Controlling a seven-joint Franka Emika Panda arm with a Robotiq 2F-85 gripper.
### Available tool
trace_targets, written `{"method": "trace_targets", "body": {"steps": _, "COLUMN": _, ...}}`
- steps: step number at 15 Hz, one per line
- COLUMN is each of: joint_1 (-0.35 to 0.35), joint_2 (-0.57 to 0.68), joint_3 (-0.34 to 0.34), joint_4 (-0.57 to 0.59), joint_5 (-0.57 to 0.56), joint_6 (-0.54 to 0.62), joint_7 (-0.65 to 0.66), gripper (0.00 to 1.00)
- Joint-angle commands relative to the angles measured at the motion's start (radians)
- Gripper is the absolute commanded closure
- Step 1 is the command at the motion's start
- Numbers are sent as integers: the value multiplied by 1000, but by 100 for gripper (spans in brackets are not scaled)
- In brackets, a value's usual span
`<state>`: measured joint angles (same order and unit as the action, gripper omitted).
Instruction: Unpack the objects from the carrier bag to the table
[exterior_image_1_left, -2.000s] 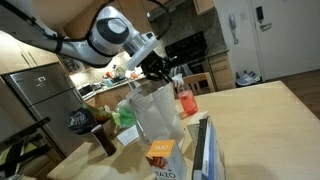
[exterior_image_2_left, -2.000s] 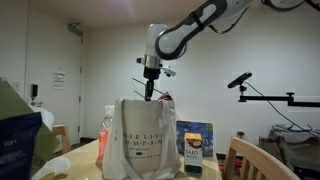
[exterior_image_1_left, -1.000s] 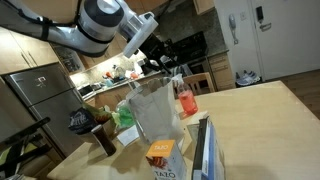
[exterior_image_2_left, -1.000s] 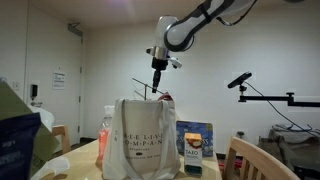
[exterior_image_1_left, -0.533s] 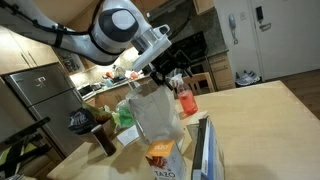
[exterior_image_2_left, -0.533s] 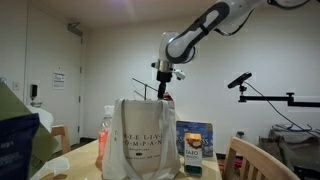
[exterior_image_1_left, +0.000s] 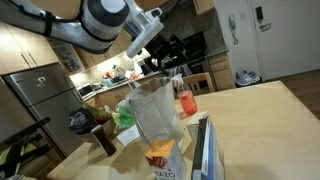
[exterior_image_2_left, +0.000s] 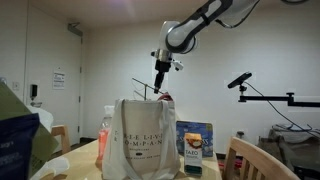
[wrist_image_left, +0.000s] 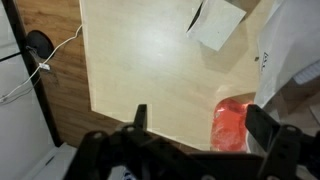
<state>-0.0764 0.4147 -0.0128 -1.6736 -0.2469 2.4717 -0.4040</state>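
The gripper (wrist_image_left: 200, 112) is hanging wide open. In the wrist view its 2 dark fingers (wrist_image_left: 140, 118) are standing far apart, pinching nothing and touching nothing. Beneath them the table (wrist_image_left: 150, 60) is showing as smooth, pale tan wood. The bottle (wrist_image_left: 232, 125) is glowing as a red-pink blur low between the fingers, and a crinkly white edge of the bag (wrist_image_left: 290, 50) is poking in at the side.

In both exterior views the gripper (exterior_image_2_left: 160, 84) is hovering above the bag's open top, clear of its thin handles. The bag (exterior_image_2_left: 140, 150) is standing upright on the table, tall, whitish and opaque, with small dark print running across its front. The cloth is looking wrinkled and slightly slumped at the rim.

Around it, groceries are already sitting out on the wood:
- 1 small boxy orange carton (exterior_image_1_left: 160, 152) is standing in front of the bag.
- 1 tall, flat blue-and-white package (exterior_image_1_left: 205, 150) is standing on edge just beside the carton.
- 1 green leafy bundle (exterior_image_1_left: 123, 115) is lying against the bag's far side.
- 1 tall dark bottle is sitting near the bundle.

Whether anything is left inside the bag, I cannot tell.
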Motion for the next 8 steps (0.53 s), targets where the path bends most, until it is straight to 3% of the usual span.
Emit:
{"method": "trace_targets", "body": {"steps": 1, "joint_1": 14, "joint_2": -44, "joint_3": 12, "joint_4": -1, "joint_5": 8, "joint_6": 21, "joint_7": 14, "gripper": 0}}
{"method": "trace_targets", "body": {"steps": 8, "joint_1": 12, "joint_2": 41, "joint_3": 77, "joint_4": 30, "joint_5": 82, "joint_6": 30, "joint_7": -34, "gripper": 0}}
